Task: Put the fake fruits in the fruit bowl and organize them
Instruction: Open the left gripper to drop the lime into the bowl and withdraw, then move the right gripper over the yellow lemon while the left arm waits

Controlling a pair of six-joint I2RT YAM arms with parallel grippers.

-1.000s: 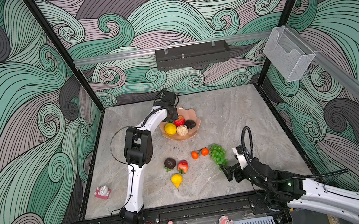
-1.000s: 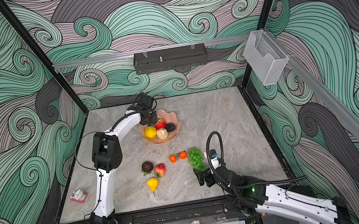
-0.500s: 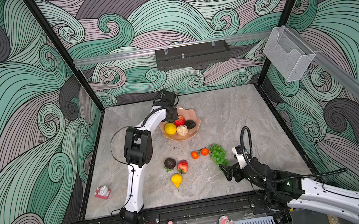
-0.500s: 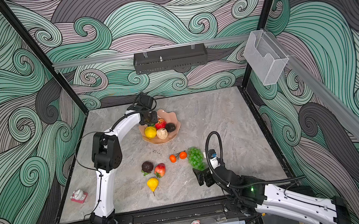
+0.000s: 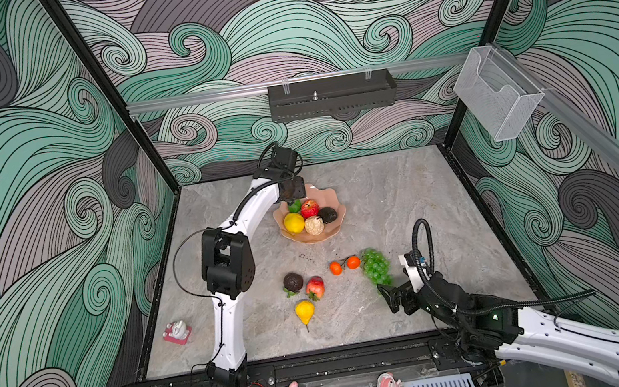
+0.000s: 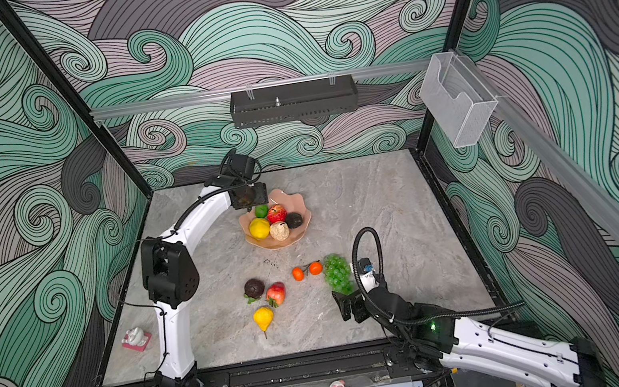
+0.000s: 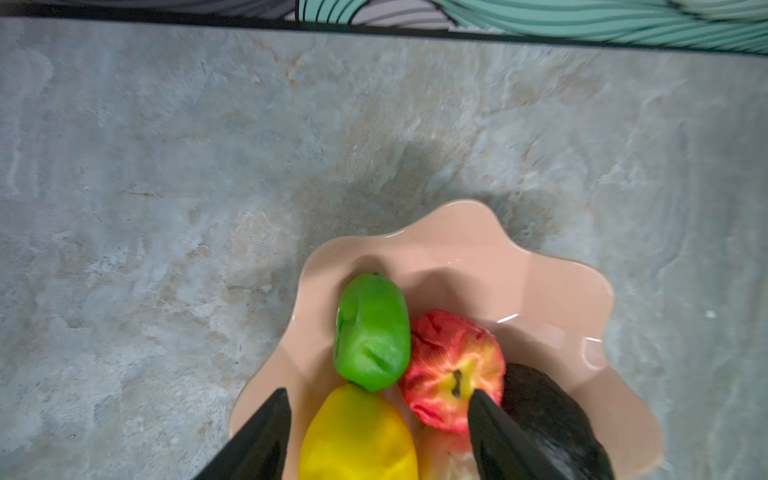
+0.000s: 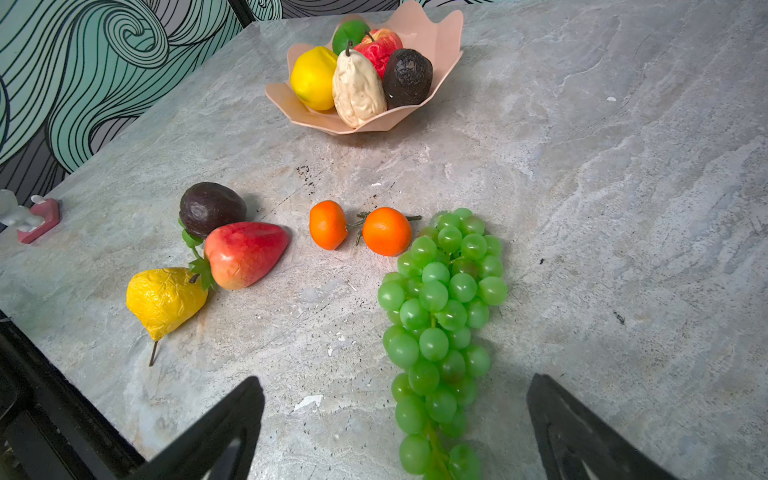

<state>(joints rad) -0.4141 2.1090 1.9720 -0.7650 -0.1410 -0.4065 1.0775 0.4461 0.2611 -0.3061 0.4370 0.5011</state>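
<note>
**Bowl part filled, grapes look next**

The left gripper (image 7: 378, 392) hangs over the bowl (image 7: 457, 232) by the far edge of the counter (image 5: 384, 199), jaws apart and empty. The lime (image 7: 372, 332) lies inside. The right gripper (image 8: 395, 379), jaws wide, is poised at the stem end of the grapes (image 8: 436, 307), nearer the front edge, probably lining up a grab.

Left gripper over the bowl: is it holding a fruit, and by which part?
Nothing is held. The left gripper has its jaws apart above the fruit bowl; the lime lies loose in it.

Bowl (image 5: 323, 196) far side: free rm.
</note>
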